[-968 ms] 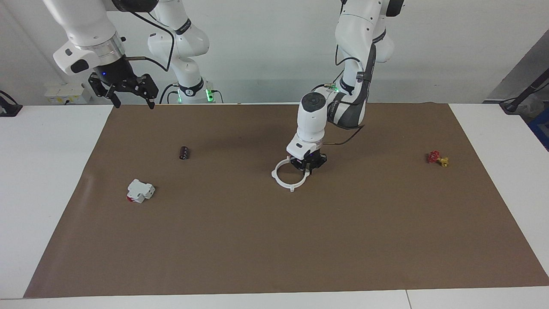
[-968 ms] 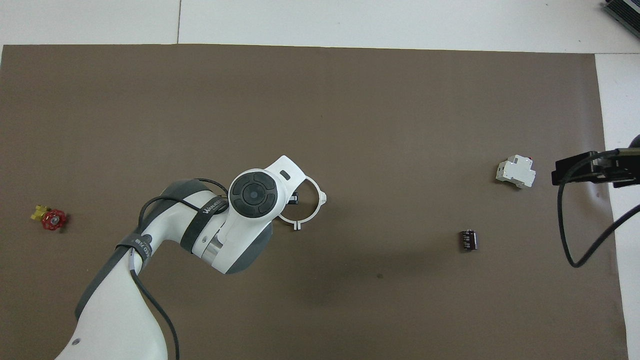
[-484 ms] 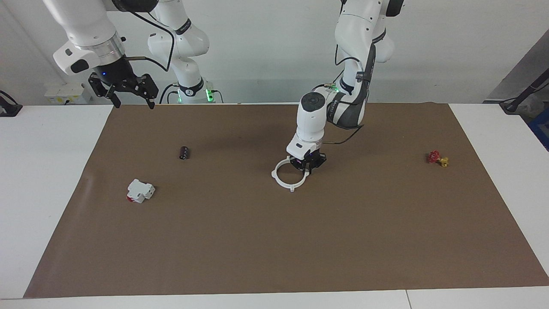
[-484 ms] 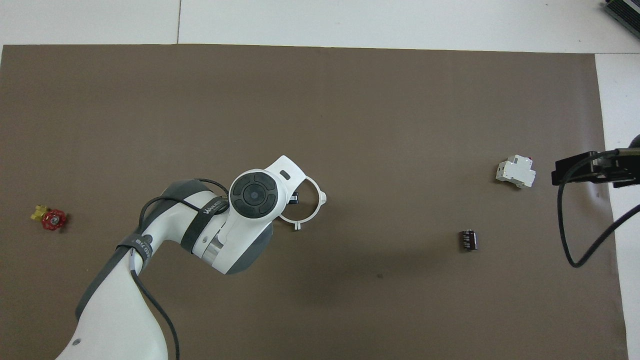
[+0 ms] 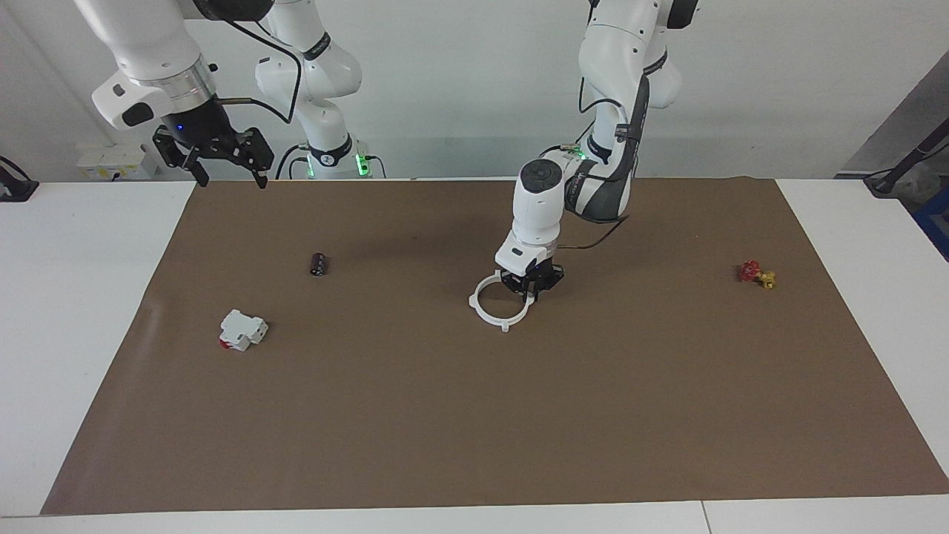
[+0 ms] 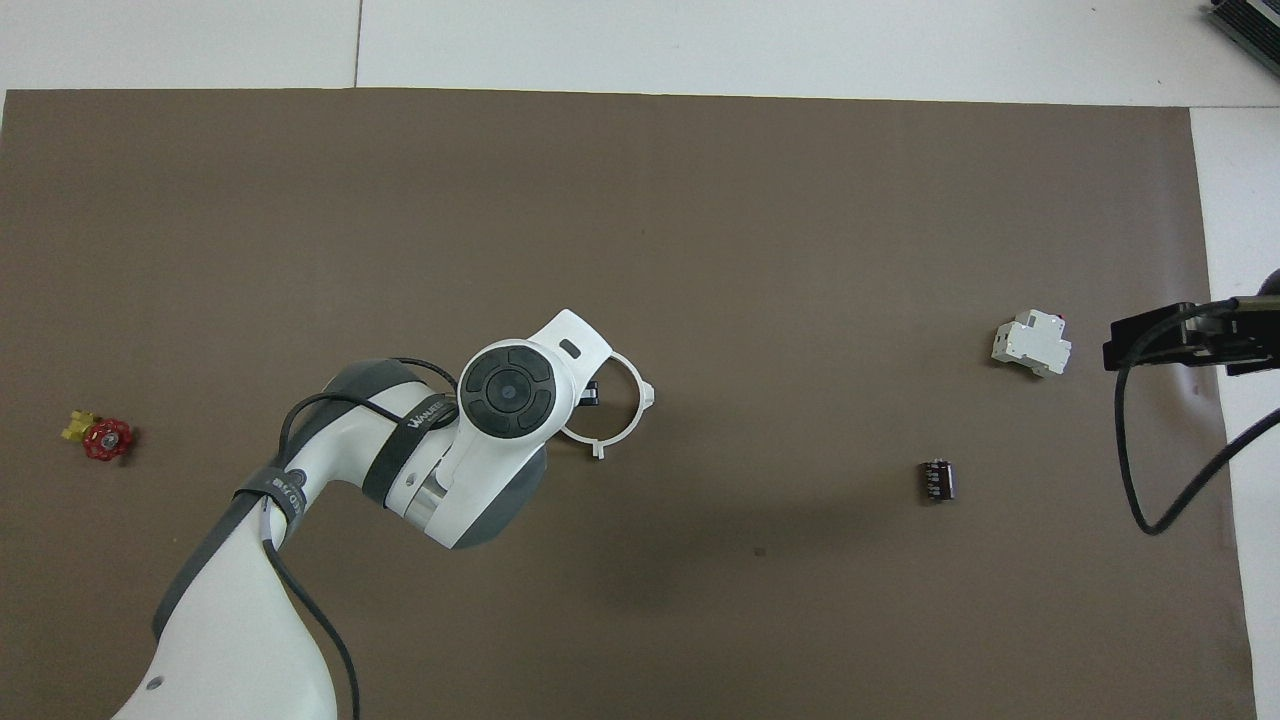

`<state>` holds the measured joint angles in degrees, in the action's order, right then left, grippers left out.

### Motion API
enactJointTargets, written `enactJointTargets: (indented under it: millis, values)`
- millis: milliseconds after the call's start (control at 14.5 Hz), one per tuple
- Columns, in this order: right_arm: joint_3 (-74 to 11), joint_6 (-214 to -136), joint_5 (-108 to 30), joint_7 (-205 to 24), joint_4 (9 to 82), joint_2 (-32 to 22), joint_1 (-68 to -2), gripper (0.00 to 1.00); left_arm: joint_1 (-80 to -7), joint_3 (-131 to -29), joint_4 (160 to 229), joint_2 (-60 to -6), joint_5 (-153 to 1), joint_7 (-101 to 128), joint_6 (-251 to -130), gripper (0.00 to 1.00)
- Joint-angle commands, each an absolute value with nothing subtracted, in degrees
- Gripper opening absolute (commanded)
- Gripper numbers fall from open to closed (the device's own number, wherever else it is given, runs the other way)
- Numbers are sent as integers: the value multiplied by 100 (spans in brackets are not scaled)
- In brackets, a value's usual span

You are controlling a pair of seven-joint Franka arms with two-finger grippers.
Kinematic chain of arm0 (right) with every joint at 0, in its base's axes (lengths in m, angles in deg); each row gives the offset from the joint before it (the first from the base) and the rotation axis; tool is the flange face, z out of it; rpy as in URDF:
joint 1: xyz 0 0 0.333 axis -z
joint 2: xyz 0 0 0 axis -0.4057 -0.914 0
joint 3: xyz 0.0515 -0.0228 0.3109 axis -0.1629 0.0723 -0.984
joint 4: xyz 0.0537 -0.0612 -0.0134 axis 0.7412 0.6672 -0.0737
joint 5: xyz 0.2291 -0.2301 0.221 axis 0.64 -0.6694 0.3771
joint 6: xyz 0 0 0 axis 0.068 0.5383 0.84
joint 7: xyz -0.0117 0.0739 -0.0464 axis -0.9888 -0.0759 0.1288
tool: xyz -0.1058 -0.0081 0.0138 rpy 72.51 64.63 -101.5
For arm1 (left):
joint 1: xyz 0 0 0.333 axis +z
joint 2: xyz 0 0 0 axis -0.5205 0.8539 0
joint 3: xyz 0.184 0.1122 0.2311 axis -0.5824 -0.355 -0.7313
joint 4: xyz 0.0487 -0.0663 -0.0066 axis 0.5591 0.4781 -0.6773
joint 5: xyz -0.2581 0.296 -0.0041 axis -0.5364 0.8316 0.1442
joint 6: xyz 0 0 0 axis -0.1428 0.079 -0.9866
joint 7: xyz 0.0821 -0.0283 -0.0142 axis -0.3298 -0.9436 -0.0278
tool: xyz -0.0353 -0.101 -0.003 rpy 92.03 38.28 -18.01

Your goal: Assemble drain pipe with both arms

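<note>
The drain pipe (image 5: 504, 322) lies on the brown mat as one white ring with small tabs around it, mid-table. It also shows in the overhead view (image 6: 630, 425). My left gripper (image 5: 528, 288) is down at the ring's rim on the side toward the left arm's end. One finger (image 6: 590, 395) shows inside the ring, and the gripper is shut on the rim. My right gripper (image 5: 226, 174) is open and empty. It waits high over the mat's edge at the right arm's end, and shows at the overhead view's edge (image 6: 1180, 340).
A white box with a red part (image 5: 242, 330) and a small dark cylinder (image 5: 319, 264) lie toward the right arm's end. A red and yellow valve piece (image 5: 756, 274) lies toward the left arm's end. White table surrounds the mat (image 5: 445, 430).
The ring has turned very slightly under my left gripper, its nearer tab shifting toward the right arm's end. The right arm has not moved.
</note>
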<state>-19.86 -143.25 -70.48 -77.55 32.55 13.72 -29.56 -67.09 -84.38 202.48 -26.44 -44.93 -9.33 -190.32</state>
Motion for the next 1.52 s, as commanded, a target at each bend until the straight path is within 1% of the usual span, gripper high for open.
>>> enactJointTargets:
  millis: [0,69,415,553,691,1037,1244,1452]
  values:
    - [-1994,-14363,-6930,-7854,3273,1396,-2903,100,-6766,-8502,20403,-2700,-4359,-1069,-19238,69]
    - [-1994,-14363,-6930,-7854,3273,1396,-2903,100,-6792,-8502,20385,-2700,-4359,-1060,-19203,100]
    - [-1994,-14363,-6930,-7854,3273,1396,-2903,100,-6758,-8502,20359,-2788,-4359,-1025,-19001,100]
    - [-1994,-14363,-6930,-7854,3273,1396,-2903,100,-6696,-8528,20359,-2989,-4367,-999,-18887,100]
    - [-1994,-14363,-6930,-7854,3273,1396,-2903,100,-6434,-8520,20359,-3288,-4359,-850,-18607,100]
    - [-1994,-14363,-6930,-7854,3273,1396,-2903,100,-5766,-8502,20403,-4000,-4394,476,-17780,100]
    - [-1994,-14363,-6930,-7854,3273,1396,-2903,100,-5326,-8494,20403,-4247,-4595,1363,-17481,100]
    - [-1994,-14363,-6930,-7854,3273,1396,-2903,100,-4860,-8528,20351,-4379,-5131,2365,-17332,100]
